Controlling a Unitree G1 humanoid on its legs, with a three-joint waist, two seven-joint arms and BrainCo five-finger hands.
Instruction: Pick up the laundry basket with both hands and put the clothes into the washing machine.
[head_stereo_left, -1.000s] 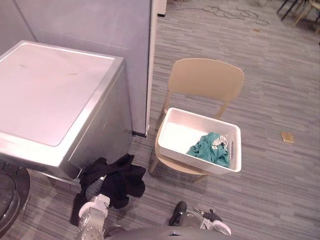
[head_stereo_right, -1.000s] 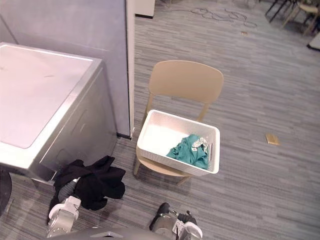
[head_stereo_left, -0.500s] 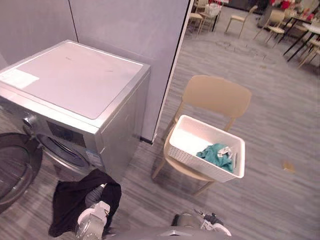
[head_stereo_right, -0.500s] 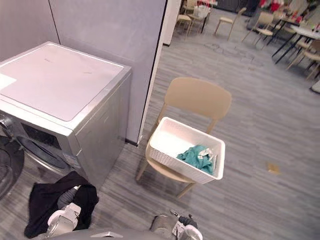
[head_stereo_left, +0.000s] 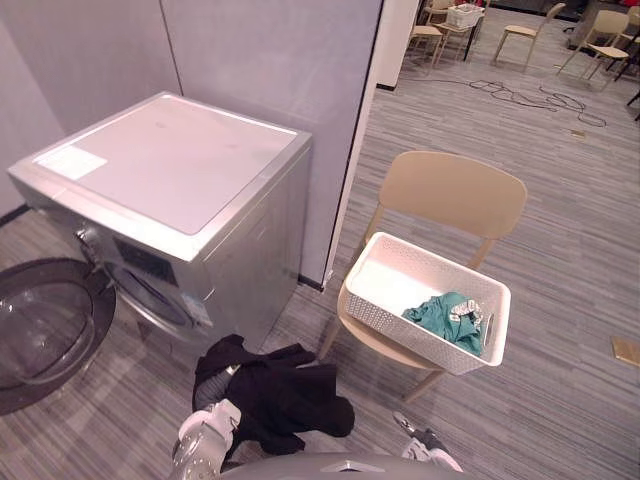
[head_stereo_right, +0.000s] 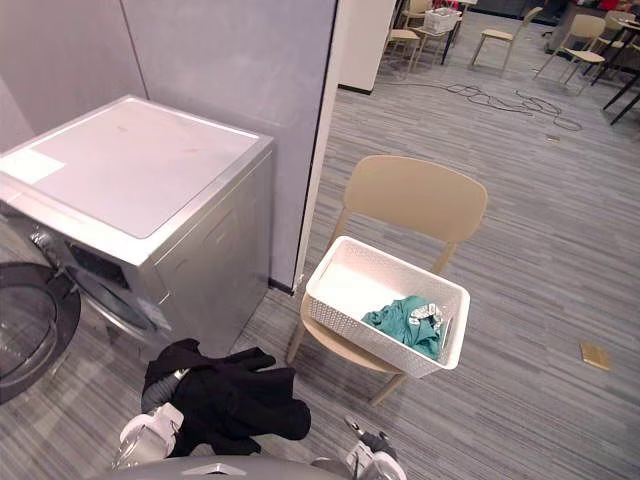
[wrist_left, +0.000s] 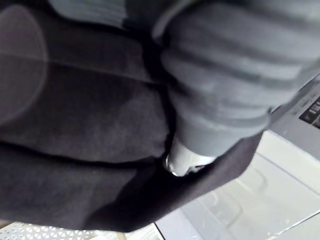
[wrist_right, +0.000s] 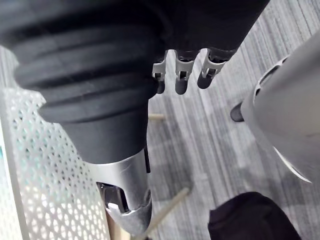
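A white perforated laundry basket (head_stereo_left: 400, 325) sits on the seat of a beige chair (head_stereo_left: 455, 190), with teal clothes (head_stereo_left: 440, 315) in its right end. At the left stands the silver washing machine (head_stereo_left: 170, 170), whose round door (head_stereo_left: 45, 330) hangs open near the floor. A black garment (head_stereo_left: 280, 395) is draped over my left hand (wrist_left: 215, 90), low in front of the washer, and its cloth hides the fingers. My right hand (head_stereo_left: 430, 452) hangs low, below the chair, with relaxed fingers (wrist_right: 180, 75) that hold nothing. Neither hand touches the basket.
A grey partition wall (head_stereo_left: 270, 70) rises behind the washer and ends beside the chair. More chairs and tables (head_stereo_left: 520, 25) stand far back, and a cable (head_stereo_left: 530, 95) lies on the floor there. A small tan piece (head_stereo_left: 626, 350) lies on the floor at the right.
The camera has lifted and swung, so the washer's front and open door came into view. The black garment stayed in about the same place with my left arm. The basket stayed on the chair.
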